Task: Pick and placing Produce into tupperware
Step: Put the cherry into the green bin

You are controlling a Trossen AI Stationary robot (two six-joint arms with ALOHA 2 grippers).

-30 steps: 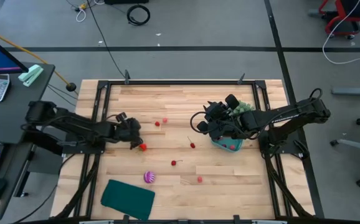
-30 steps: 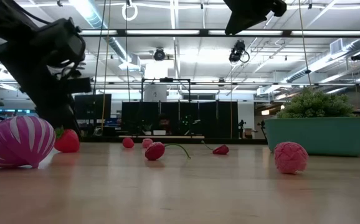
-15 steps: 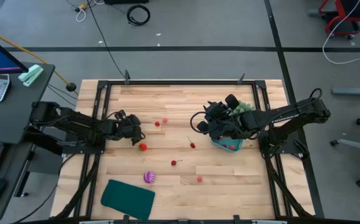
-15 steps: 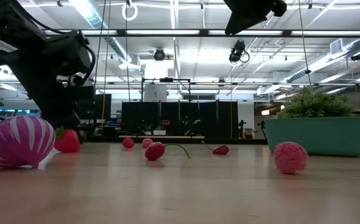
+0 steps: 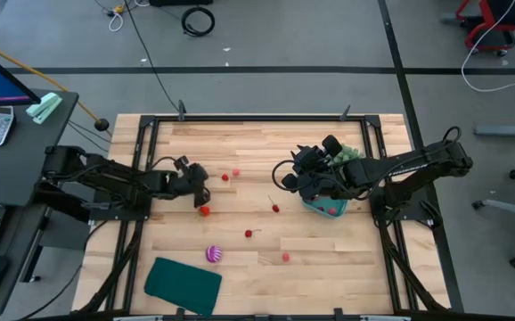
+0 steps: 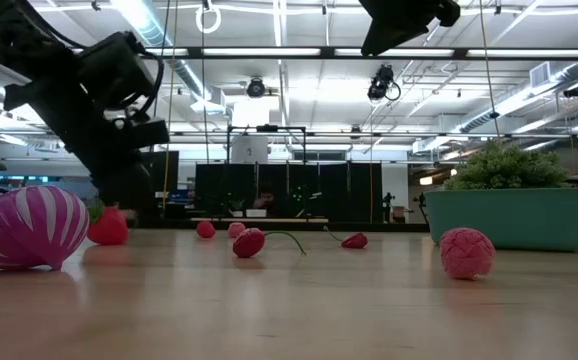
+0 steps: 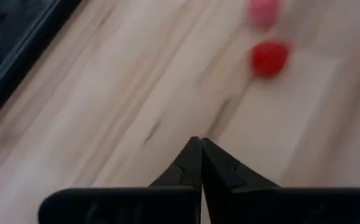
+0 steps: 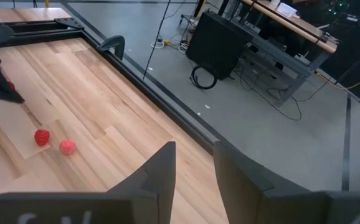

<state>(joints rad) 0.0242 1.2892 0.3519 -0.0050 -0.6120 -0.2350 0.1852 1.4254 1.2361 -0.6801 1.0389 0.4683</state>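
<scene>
The left gripper (image 5: 199, 181) hung low over the left half of the wooden table (image 5: 257, 241), its fingers (image 7: 195, 168) clenched tip to tip on nothing, as the left wrist view showed. A red fruit (image 5: 204, 210) lay on the boards just beside it, on the side nearer the table's front edge; in the low view the same fruit (image 6: 108, 227) sat at the foot of the dark arm.

The right gripper (image 5: 295, 169) hovered beside the teal tub (image 5: 329, 209) on the right half of the table, its two fingers (image 8: 161, 171) parted with a gap between them and empty. A red piece (image 5: 331, 210) rested inside the tub, and a green bushy clump (image 5: 350, 155) stood at the tub's far side. From table height the tub (image 6: 509, 218) showed at the right with the clump (image 6: 507, 165) rising behind it.

The rest of the produce was scattered over the open boards. A purple-and-pink striped ball (image 5: 213, 254) lay near the front, close to a dark teal sheet (image 5: 183, 284) at the front left corner. Two small red pieces (image 5: 230, 175) lay together near the table's middle, well apart from the tub. Other small red pieces sat singly between the two arms: one with a thin stem (image 5: 275, 209), one (image 5: 248, 234) nearer the front, and a pinker one (image 5: 286, 257) nearest the front edge.
</scene>
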